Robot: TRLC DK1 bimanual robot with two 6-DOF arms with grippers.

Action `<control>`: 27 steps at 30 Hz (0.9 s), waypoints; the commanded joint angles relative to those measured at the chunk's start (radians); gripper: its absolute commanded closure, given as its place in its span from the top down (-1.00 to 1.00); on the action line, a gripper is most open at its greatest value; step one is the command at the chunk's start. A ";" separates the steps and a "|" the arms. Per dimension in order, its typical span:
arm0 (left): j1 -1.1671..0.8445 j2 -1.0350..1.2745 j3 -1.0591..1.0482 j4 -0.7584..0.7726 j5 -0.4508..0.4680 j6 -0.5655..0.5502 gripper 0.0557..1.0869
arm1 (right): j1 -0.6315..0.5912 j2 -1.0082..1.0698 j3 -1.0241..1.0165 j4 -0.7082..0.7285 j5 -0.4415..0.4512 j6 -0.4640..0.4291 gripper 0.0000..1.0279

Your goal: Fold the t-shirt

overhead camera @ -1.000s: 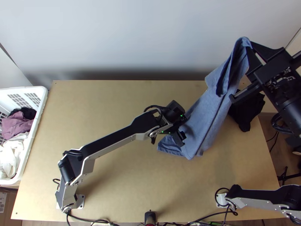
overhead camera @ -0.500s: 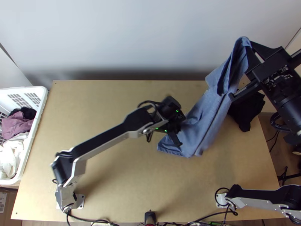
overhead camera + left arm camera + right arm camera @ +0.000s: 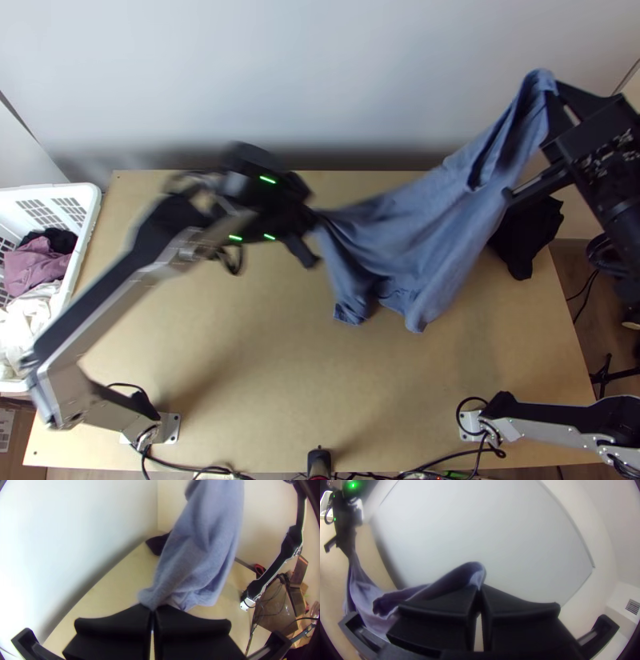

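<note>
The blue t-shirt (image 3: pixel 432 232) hangs stretched between both grippers in the top view, its lower part draping toward the table. At its left end, my left gripper (image 3: pixel 316 220) is shut on a gathered bit of cloth. High at the right, my right gripper (image 3: pixel 552 92) holds a folded-over edge. In the left wrist view the left gripper (image 3: pixel 152 608) pinches a corner of the shirt (image 3: pixel 203 550). In the right wrist view the right gripper (image 3: pixel 480 588) is shut on the shirt (image 3: pixel 370 596), which slants away toward the other arm.
A dark cloth (image 3: pixel 524 232) lies at the table's right side. On the left stands a white basket (image 3: pixel 84 240) with purple, white and black clothes in it. A pale wall (image 3: pixel 320 80) rises behind the wooden table (image 3: pixel 280 360).
The left gripper has moved left and toward the table's far side, drawing the shirt's end with it and spreading the cloth. My right gripper has shifted slightly right and up the picture.
</note>
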 commanded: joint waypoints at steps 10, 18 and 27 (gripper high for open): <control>0.315 -0.343 -0.011 -0.045 -0.002 0.008 -0.93 | 0.038 -0.030 0.034 0.025 0.001 -0.004 -0.95; 0.365 -0.427 0.046 -0.042 -0.006 0.008 -0.93 | 0.200 0.021 0.040 0.028 0.021 -0.041 -0.95; 0.468 -0.533 0.054 -0.055 -0.008 0.010 -0.93 | 0.314 0.157 0.104 0.109 0.022 -0.075 -0.95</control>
